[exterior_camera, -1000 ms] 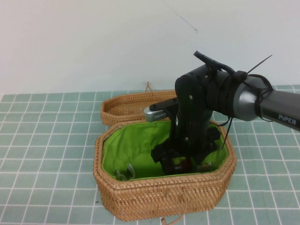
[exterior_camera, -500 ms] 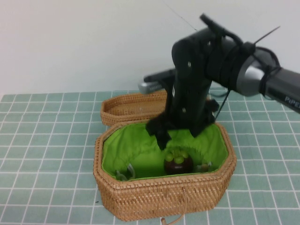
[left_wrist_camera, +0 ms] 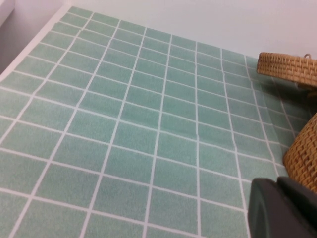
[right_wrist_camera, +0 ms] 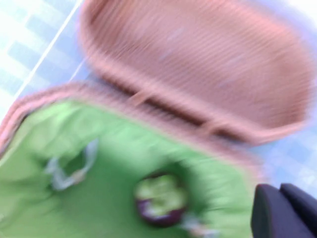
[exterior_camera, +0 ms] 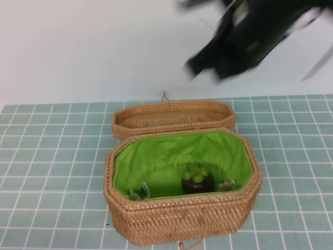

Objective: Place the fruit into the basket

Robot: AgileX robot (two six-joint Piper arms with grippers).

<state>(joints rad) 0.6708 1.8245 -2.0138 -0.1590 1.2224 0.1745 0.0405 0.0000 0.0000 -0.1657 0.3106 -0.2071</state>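
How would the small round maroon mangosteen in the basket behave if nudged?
The round maroon mangosteen would probably roll, though the soft green lining should damp it. Its leafy cap may snag. The right gripper is raised above; the left gripper sits beside the woven basket.

There was one fruit (exterior_camera: 197, 180), a single mangosteen, lying inside one basket (exterior_camera: 177, 221) with one green lining and one attached lid (exterior_camera: 171, 116) laid open behind it. Two grippers were counted: the right gripper (exterior_camera: 205, 65), a dark blur high above the basket's far side, and the left gripper (left_wrist_camera: 282, 208), one dark body low over the tiled table (left_wrist_camera: 129, 129) beside the basket's wall.
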